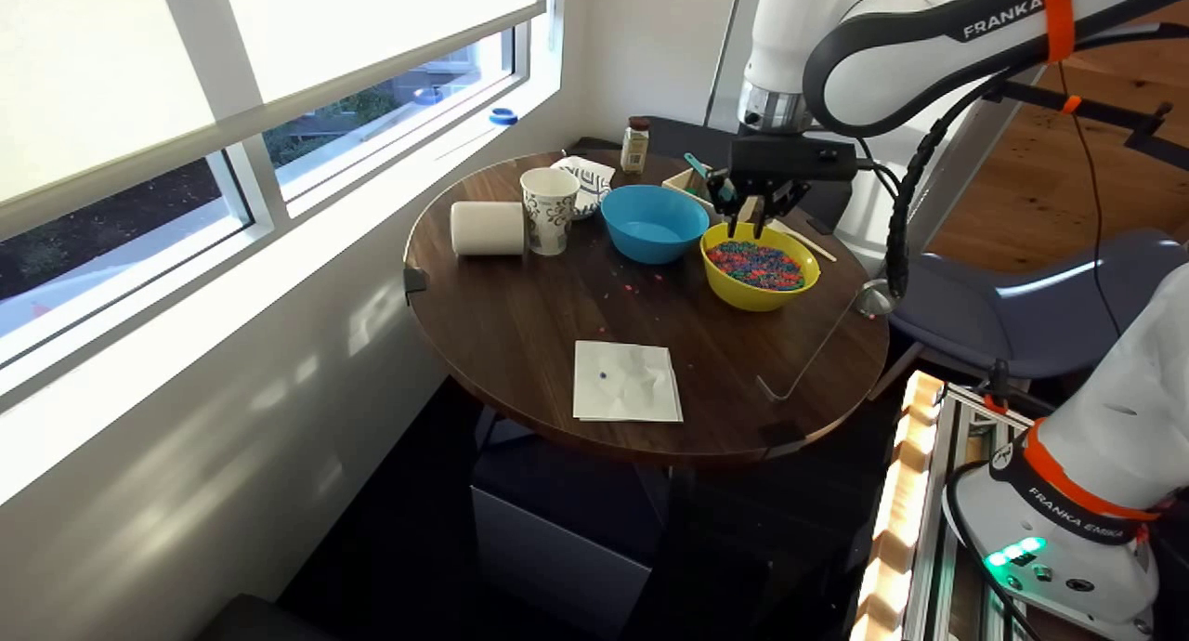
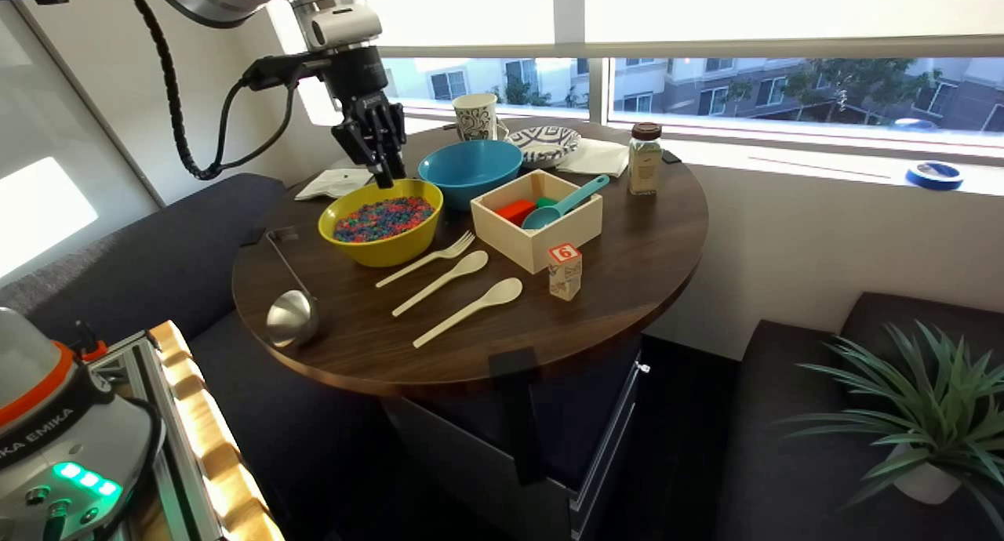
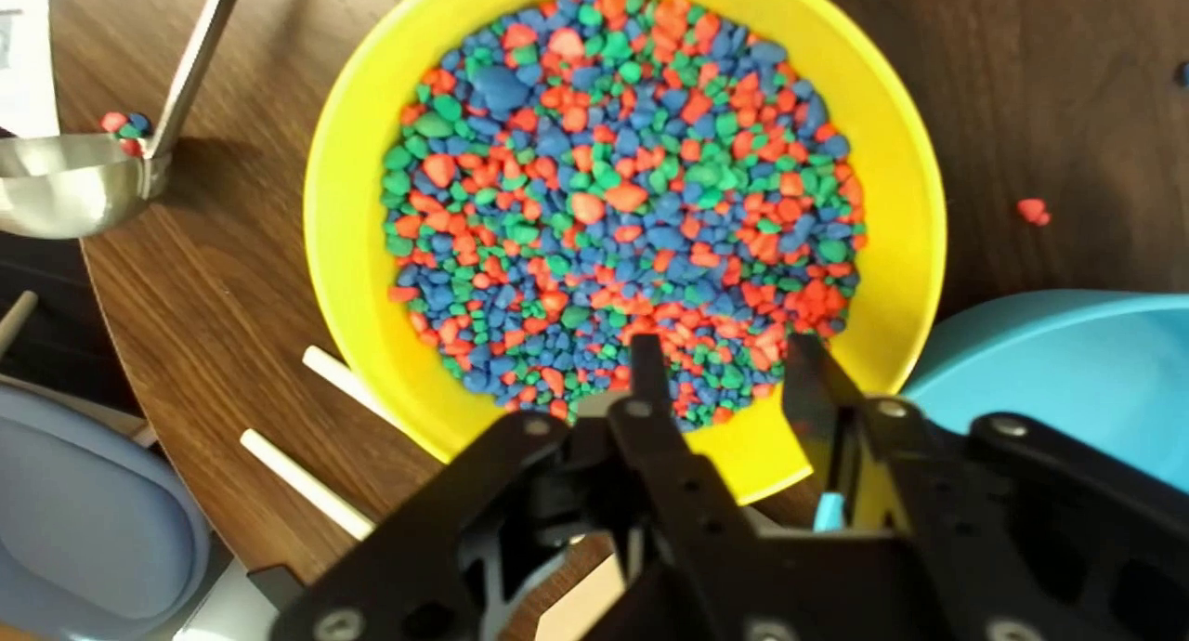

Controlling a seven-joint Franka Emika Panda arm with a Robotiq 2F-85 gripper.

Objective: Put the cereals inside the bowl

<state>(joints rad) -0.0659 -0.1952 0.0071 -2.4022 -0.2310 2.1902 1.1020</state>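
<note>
Round table (image 1: pixel 520 334), FRANKA EMIKA arm (image 1: pixel 920 70), cereals (image 3: pixel 604 214)

Bright daylight indoors

In both exterior views, pale blinds (image 1: pixel 353 28) hang partway over the windows (image 1: pixel 372 116). In an exterior view these fill the upper left, slanting patches of sunlight (image 1: pixel 376 314) mark the white wall (image 1: pixel 279 437) beneath, a round dark-wood table (image 1: pixel 511 344) stands mid-frame, and a blue-grey chair (image 1: pixel 1012 311) sits at the right. In an exterior view, buildings (image 2: pixel 423 86) and trees (image 2: pixel 831 86) show outside along the top, a potted plant (image 2: pixel 929 423) and black seating (image 2: pixel 784 447) occupy the lower right, and a dark grey bench (image 2: pixel 157 235) lines the left
</note>
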